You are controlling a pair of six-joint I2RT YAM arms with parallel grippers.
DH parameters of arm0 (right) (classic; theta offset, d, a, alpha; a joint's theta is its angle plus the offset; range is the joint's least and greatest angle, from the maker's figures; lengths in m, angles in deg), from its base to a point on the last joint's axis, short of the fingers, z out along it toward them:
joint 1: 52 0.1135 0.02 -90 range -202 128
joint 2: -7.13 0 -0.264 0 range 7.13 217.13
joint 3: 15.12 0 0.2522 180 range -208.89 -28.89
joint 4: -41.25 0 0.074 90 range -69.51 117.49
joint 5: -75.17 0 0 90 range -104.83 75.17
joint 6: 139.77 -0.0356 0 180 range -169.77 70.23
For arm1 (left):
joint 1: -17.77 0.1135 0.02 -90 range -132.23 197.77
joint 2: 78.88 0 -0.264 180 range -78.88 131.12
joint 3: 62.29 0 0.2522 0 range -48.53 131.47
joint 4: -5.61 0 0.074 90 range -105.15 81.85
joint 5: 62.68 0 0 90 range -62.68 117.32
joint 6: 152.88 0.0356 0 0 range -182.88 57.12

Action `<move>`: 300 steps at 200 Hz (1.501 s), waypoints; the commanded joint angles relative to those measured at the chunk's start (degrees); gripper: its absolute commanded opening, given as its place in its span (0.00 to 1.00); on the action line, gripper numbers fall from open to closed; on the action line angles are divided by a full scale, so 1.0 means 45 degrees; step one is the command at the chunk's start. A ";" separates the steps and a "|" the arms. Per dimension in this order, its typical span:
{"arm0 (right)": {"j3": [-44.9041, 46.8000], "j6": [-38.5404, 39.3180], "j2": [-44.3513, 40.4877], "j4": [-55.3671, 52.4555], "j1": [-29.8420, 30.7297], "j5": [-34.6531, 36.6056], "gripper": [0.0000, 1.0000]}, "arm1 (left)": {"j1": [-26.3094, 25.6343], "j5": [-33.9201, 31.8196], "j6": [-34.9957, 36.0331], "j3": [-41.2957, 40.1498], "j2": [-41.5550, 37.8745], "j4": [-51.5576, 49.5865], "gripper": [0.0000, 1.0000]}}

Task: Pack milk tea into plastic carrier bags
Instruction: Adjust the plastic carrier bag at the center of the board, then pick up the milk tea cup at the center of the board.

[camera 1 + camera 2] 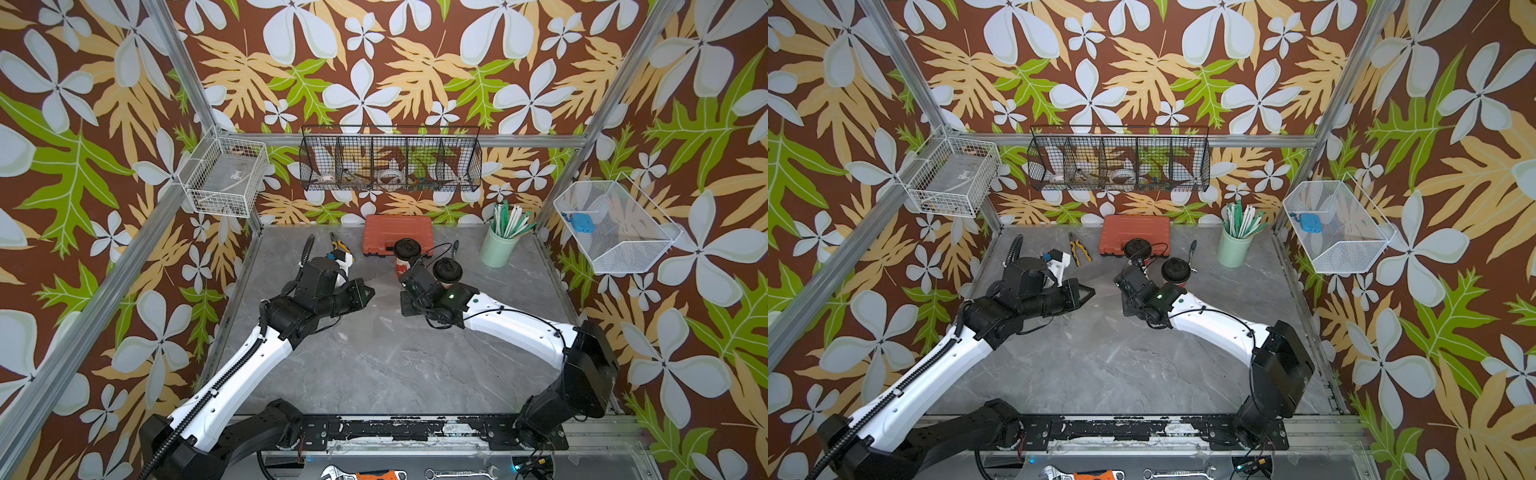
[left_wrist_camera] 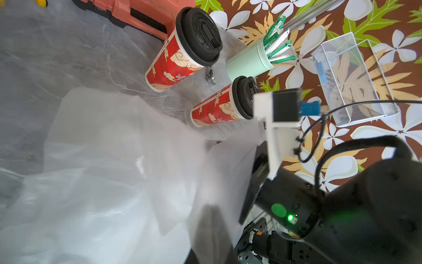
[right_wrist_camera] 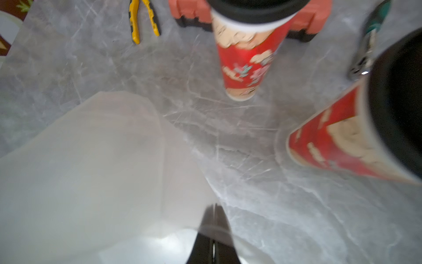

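Both ends look pinched shut on one clear bag point(image 3: 102, 160). The right gripper point(image 3: 214, 212) has its tips together with film across them. The left gripper point(image 1: 369, 292) faces it mid-table, its fingers only a dark shape behind film in its wrist view. The near cup point(image 1: 447, 271) and far cup point(image 1: 407, 250) stand upright just behind the right gripper, outside the bag, so that arm is nearer. I judge the bag's mouth must open upward.

overhead stereo pair, wrist views share cups point(image 2: 173, 64)
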 commanded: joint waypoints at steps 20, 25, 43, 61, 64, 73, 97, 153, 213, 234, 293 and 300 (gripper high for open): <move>-0.0500 0.1203 -0.1349 -0.0172 -0.0539 -0.2663 0.10 | -0.0003 -0.0466 -0.0862 -0.0450 0.0040 0.0948 0.00; -0.0689 0.1319 -0.1457 -0.0339 -0.0585 -0.2831 0.13 | -0.0003 -0.0546 -0.0919 -0.0550 0.0051 0.1037 0.00; -0.1562 0.1873 -0.1679 -0.1202 -0.0788 -0.3118 0.22 | -0.0003 -0.0633 -0.1181 -0.0896 0.0075 0.1509 0.00; -0.2387 0.2444 -0.1816 -0.1931 -0.1220 -0.3133 0.29 | -0.0002 -0.0554 -0.1538 -0.1160 0.0070 0.2060 0.00; -0.2498 0.2512 -0.1827 -0.2012 -0.1317 -0.3082 0.30 | 0.0007 -0.0542 -0.1587 -0.1188 0.0087 0.2120 0.00; -0.2819 0.2746 -0.1814 -0.2411 -0.1651 -0.2811 0.32 | 0.0001 -0.0541 -0.1688 -0.1242 0.0114 0.2266 0.00; -0.3358 0.3400 -0.1588 -0.3216 -0.3005 -0.2422 0.39 | -0.0001 -0.0604 -0.1770 -0.1251 0.0095 0.2375 0.00; -0.4065 0.4426 0.0207 -0.3879 -0.4931 -0.1123 0.88 | 0.0007 -0.0619 -0.1870 -0.1243 0.0033 0.2394 0.00; -0.5256 0.4092 0.1921 -0.4177 -0.4999 -0.1421 0.93 | -0.0003 -0.0991 -0.2534 -0.1075 -0.0173 0.2391 0.00; -0.5523 0.3922 0.2292 -0.4347 -0.4990 -0.1611 0.91 | -0.0002 -0.1203 -0.3116 -0.1183 -0.0371 0.2593 0.00; -0.5346 0.3589 0.2821 -0.4747 -0.4992 -0.1869 0.86 | -0.0002 -0.1244 -0.4018 -0.1952 -0.0706 0.3488 0.00; -0.5335 0.3606 0.2853 -0.4785 -0.4999 -0.1896 0.86 | 0.0004 -0.1261 -0.4033 -0.1982 -0.0728 0.3489 0.00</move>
